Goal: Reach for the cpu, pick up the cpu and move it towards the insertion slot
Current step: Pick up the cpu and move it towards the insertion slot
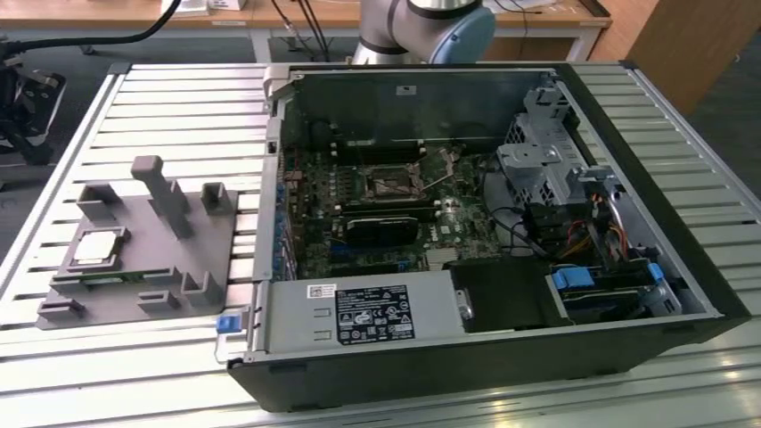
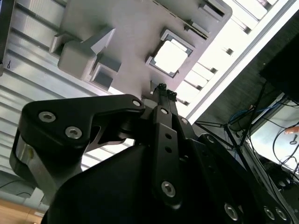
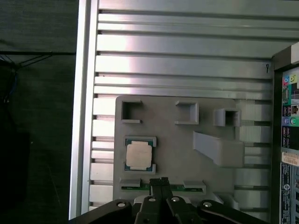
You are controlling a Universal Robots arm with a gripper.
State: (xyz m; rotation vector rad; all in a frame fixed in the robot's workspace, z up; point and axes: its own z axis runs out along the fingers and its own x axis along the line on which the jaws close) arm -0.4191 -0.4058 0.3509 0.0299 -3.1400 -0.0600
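Observation:
The cpu [image 1: 98,248] lies flat in a square seat on the grey fixture plate [image 1: 143,259], at the exterior view's left. Its silver top shows in both wrist views [image 3: 139,155] [image 2: 170,57]. My gripper [image 3: 160,182] hangs above the fixture, a little to one side of the cpu and apart from it. Its slim black fingertips [image 2: 162,88] sit pressed together with nothing between them. The insertion slot [image 1: 390,185] is the metal-framed square socket on the motherboard inside the open computer case [image 1: 476,223], with a thin silver lever beside it.
Grey fixture blocks [image 1: 160,192] stand up from the plate around the cpu. A green memory stick [image 3: 180,188] lies in the plate under my fingers. A long black card [image 1: 380,229] sits just in front of the socket. The slatted metal table [image 3: 187,46] ends at an edge [image 3: 84,116].

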